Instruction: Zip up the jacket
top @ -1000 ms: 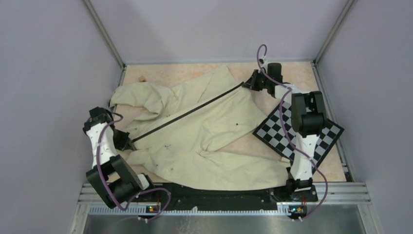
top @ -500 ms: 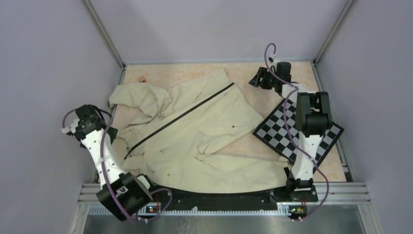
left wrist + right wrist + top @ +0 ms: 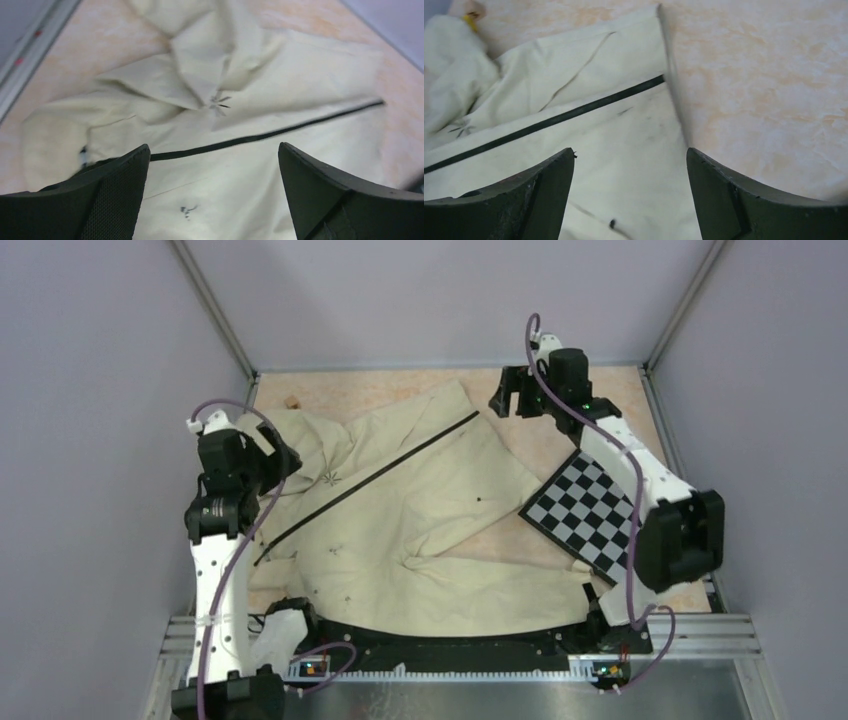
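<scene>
- Jacket [image 3: 400, 510] lying spread mid-worktop [image 3: 620, 390], zipper [image 3: 370, 475] running 8 to 2 o'clock.
- L claw [image 3: 212, 146] hovering over jacket's 10 o'clock side, wide apart, gripping nothing.
- R claw [image 3: 630, 150] hovering at 1 o'clock, nr zipper's far end, also apart.

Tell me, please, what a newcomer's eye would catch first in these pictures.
A large wrinkled cream fabric jacket lies spread over the middle of the table, with a long black zipper strip running diagonally across it. A flat black-and-white checkerboard lies beside it on the right. The left gripper and the right gripper both hang open over it.
</scene>
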`<state>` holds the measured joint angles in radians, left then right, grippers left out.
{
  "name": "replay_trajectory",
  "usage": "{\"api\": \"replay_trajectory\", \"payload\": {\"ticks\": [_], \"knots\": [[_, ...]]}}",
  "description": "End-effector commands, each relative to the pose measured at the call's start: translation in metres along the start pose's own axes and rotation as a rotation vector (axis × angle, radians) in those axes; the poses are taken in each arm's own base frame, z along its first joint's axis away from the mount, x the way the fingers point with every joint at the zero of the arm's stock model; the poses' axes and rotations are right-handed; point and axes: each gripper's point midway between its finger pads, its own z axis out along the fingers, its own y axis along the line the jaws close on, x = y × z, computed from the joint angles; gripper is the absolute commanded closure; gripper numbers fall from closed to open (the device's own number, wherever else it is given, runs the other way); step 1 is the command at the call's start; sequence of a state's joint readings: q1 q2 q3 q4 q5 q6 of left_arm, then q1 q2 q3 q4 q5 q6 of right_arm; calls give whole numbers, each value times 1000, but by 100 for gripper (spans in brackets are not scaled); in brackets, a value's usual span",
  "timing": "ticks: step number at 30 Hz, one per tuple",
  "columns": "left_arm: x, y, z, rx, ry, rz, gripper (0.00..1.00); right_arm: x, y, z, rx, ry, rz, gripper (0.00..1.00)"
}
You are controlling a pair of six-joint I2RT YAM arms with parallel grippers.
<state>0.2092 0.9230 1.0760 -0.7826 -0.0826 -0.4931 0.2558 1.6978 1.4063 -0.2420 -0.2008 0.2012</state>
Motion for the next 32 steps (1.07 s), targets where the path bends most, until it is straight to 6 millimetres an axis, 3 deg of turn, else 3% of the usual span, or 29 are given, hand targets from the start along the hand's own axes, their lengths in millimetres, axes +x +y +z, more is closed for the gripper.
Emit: {"api": "replay_trajectory", "payload": {"ticks": [1,7,11,14,18,25,29,32], "knots": [[-10,-84,-31,463,-96,197,1,-14,54,-90,-51,-74,-44,19],[-3,-159,-116,1002,-171,380,1,-22,70,-201,-47,-195,-68,17],[3,-196,-193,1334,-215,497,1,-41,79,-279,-64,-348,-95,14],[2,-211,-242,1480,-257,587,1,-54,88,-341,-94,-494,-125,12],[-9,-210,-293,1571,-377,653,1,-63,89,-399,-80,-620,-140,11],[-61,-184,-346,1481,-756,533,1,-69,77,-459,-4,-782,-132,10],[-81,-176,-352,1408,-828,457,1,-68,71,-470,22,-831,-129,9],[-82,-176,-351,1408,-833,445,1,-66,71,-475,18,-860,-132,9]]}}
